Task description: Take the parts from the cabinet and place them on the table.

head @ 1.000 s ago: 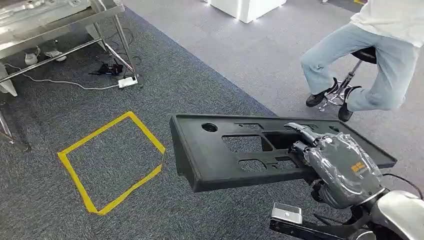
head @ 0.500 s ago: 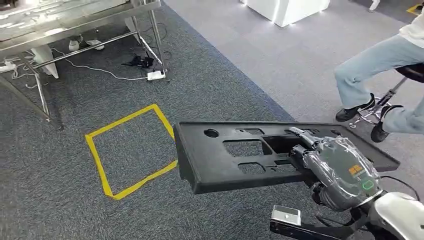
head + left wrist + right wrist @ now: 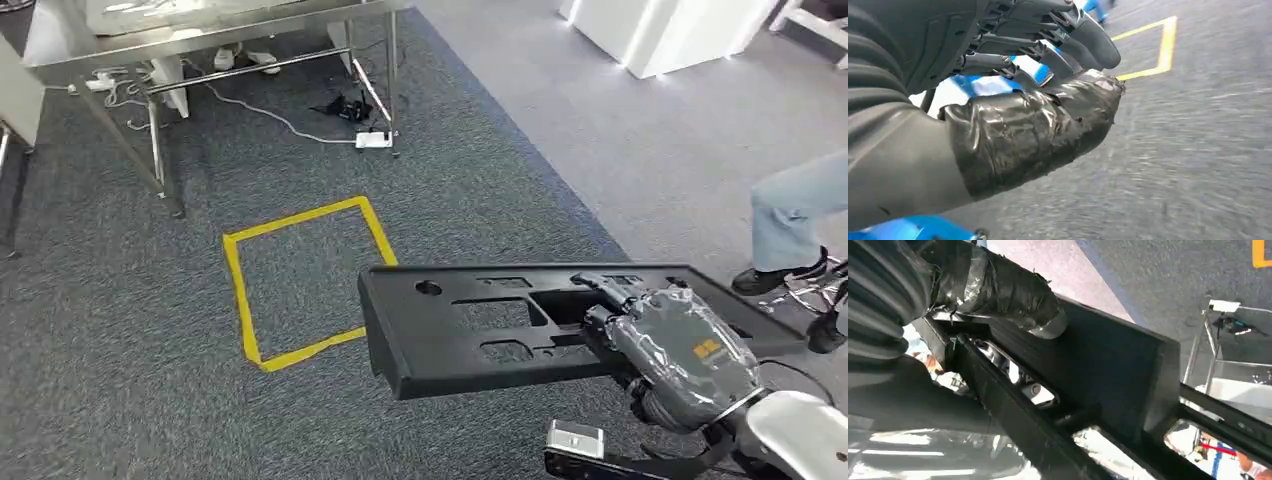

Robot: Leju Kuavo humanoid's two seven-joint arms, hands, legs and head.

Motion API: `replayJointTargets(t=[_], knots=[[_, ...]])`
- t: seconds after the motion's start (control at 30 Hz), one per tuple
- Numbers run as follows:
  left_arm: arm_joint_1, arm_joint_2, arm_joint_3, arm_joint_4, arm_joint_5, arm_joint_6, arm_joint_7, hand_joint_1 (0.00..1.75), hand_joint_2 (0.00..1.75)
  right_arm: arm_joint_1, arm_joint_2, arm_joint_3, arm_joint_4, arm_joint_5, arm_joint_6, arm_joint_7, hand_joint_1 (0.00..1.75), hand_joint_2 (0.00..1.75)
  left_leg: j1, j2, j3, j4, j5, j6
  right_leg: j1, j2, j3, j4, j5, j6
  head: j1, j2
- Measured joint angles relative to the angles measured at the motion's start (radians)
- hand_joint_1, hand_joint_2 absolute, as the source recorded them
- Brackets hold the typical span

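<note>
**A:** Head view first, biggest thing down: grey carpet floor [image 3: 120,400], and at the far edge a metal-framed worktop [image 3: 215,35] on thin legs. Which step do you make this?

**B:** The carry, I'd judge. The black panel [image 3: 450,335], a long moulded part with cut-outs, is off the floor and level, held out in front of the body. The right robot hand [image 3: 665,345] is clamped on it, fingers hooked into an opening near the middle. It isn't on the worktop yet.

**A:** And the left robot hand [image 3: 1013,105]?

**B:** In its wrist view the fingers curl in toward the taped thumb with nothing between them; closed on nothing.

**A:** What does the next move call for?

**B:** Closing on the worktop and raising the panel over its rim. The left end sticks out well left of the grip, so it needs swing room.

**A:** Obstacles?

**B:** A seated person's legs [image 3: 795,215] near on the right, the yellow tape square [image 3: 240,290] just beyond the panel's left end, and cables with a power strip [image 3: 374,140] by the worktop legs.
</note>
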Motion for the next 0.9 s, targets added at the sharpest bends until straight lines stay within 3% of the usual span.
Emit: replayJointTargets(t=[0.07,0.1,0.13,0.2,0.23,0.27,0.3,0.4,0.43,0.47,0.5,0.53,0.57,0.6,0.67,0.83,0.87,0.9], knots=[[-0.007,-0.001,0.0,0.0,-0.011,0.0,0.008,0.0,1.75,0.0,-0.005,0.0,0.0,-0.009,-0.007,0.0,1.75,1.75,-0.001,-0.028,-0.001,0.001,-0.001,0.005,0.005,0.027,-0.09,0.17,-0.069,-0.002,0.005,0.0],[-0.007,-0.004,0.006,0.0,-0.045,0.0,0.017,0.0,1.75,0.002,-0.008,0.0,0.0,-0.016,-0.011,0.0,1.75,1.75,-0.002,-0.043,0.0,0.002,-0.003,0.007,0.007,0.03,-0.123,0.223,-0.075,-0.002,0.005,0.0],[-0.005,-0.005,0.02,0.0,-0.08,0.0,0.027,0.0,1.75,0.005,-0.013,0.0,0.0,-0.02,-0.018,0.0,1.75,1.75,-0.003,-0.056,0.002,0.004,-0.004,0.009,0.007,0.03,-0.133,0.226,-0.059,-0.003,0.005,0.0],[-0.004,-0.005,0.041,0.0,-0.092,0.0,0.029,0.0,1.75,0.014,-0.023,-0.001,0.0,-0.019,-0.031,0.0,1.75,1.75,-0.004,-0.088,0.01,0.008,-0.01,0.007,0.007,0.037,-0.094,0.11,0.033,-0.008,0.005,0.0],[-0.001,-0.005,0.045,0.0,-0.088,0.0,0.022,0.0,1.75,0.018,-0.027,-0.003,0.0,-0.018,-0.035,0.0,1.75,1.75,-0.003,-0.101,0.014,0.012,-0.014,0.004,0.006,0.055,-0.059,0.025,0.083,-0.012,0.005,0.0],[0.002,-0.007,0.05,0.0,-0.093,0.0,0.018,0.0,1.75,0.02,-0.031,-0.004,0.0,-0.017,-0.04,0.0,1.75,1.75,-0.002,-0.11,0.01,0.016,-0.019,0.0,0.005,0.104,-0.037,-0.04,0.1,-0.018,0.006,0.0],[0.0,-0.007,0.056,0.0,-0.118,0.0,0.023,0.0,1.75,0.023,-0.036,-0.005,0.0,-0.017,-0.044,0.0,1.75,1.75,-0.01,-0.117,0.007,0.03,-0.024,-0.006,0.003,0.112,-0.029,-0.066,0.089,-0.021,0.003,0.0],[-0.003,-0.005,0.09,0.0,-0.21,0.0,0.078,0.0,1.75,0.024,-0.046,-0.006,0.0,-0.017,-0.051,0.0,1.75,1.75,-0.001,-0.142,0.0,0.019,-0.019,-0.023,0.008,0.091,-0.029,-0.063,0.088,-0.027,0.004,0.0],[-0.011,0.001,0.097,0.001,-0.234,0.0,0.098,0.0,1.75,0.025,-0.047,-0.006,0.0,-0.017,-0.054,0.0,1.75,1.75,-0.002,-0.151,-0.007,0.019,-0.022,-0.029,-0.001,0.081,-0.016,-0.072,0.092,-0.034,0.005,0.0],[-0.022,0.0,0.101,0.001,-0.25,0.0,0.116,0.0,1.75,0.024,-0.048,-0.006,0.0,-0.017,-0.058,0.0,1.75,1.75,-0.004,-0.1,-0.008,0.04,-0.034,-0.034,-0.002,0.071,-0.01,-0.079,0.094,-0.038,0.003,0.0],[-0.036,0.003,0.103,0.001,-0.261,0.0,0.124,0.0,1.75,0.026,-0.048,-0.008,0.001,-0.017,-0.065,0.0,1.75,1.75,-0.007,-0.058,-0.006,0.056,-0.039,-0.038,0.01,0.071,-0.021,-0.075,0.086,-0.029,-0.01,0.0],[-0.045,0.011,0.109,0.002,-0.267,0.0,0.129,0.0,1.75,0.024,-0.048,-0.009,0.002,-0.017,-0.07,0.0,1.75,1.75,-0.007,-0.061,0.011,0.009,-0.008,-0.026,0.008,0.067,-0.019,-0.066,0.08,-0.032,-0.008,0.0],[-0.052,0.011,0.114,0.002,-0.273,0.0,0.132,0.0,1.75,0.02,-0.048,-0.01,0.002,-0.018,-0.071,0.0,1.75,1.75,-0.008,-0.062,0.016,0.01,-0.044,-0.014,0.012,0.062,-0.014,-0.068,0.083,-0.033,-0.005,0.0],[-0.056,0.012,0.117,0.002,-0.277,0.0,0.134,0.0,1.75,0.021,-0.048,-0.013,0.002,-0.022,-0.071,0.0,1.75,1.75,-0.007,-0.062,0.014,0.011,-0.014,-0.017,0.014,0.059,-0.012,-0.068,0.08,-0.036,-0.008,0.0],[-0.061,0.012,0.122,0.002,-0.283,0.0,0.139,0.0,1.75,0.023,-0.048,-0.018,0.003,-0.028,-0.07,0.0,1.75,1.75,-0.004,-0.063,0.018,0.008,-0.021,-0.029,0.016,0.055,-0.009,-0.067,0.079,-0.038,-0.005,0.0],[-0.081,0.012,0.13,0.002,-0.284,0.0,0.14,0.0,1.75,0.037,-0.048,-0.047,0.005,-0.041,-0.066,0.0,1.75,1.75,-0.004,-0.062,0.018,0.006,-0.02,-0.029,0.016,0.055,-0.011,-0.066,0.079,-0.038,-0.005,0.0],[-0.083,0.012,0.131,0.002,-0.284,0.0,0.14,0.0,1.75,0.04,-0.048,-0.054,0.005,-0.042,-0.066,0.0,1.75,1.75,-0.004,-0.061,0.018,0.007,-0.021,-0.029,0.015,0.055,-0.011,-0.068,0.08,-0.038,-0.005,0.0],[-0.086,0.018,0.132,0.002,-0.284,0.0,0.14,0.0,1.75,0.043,-0.048,-0.063,0.005,-0.043,-0.066,0.0,1.75,1.75,-0.008,-0.06,0.019,0.005,-0.023,-0.014,0.01,0.057,-0.007,-0.081,0.084,-0.031,-0.005,0.0]])
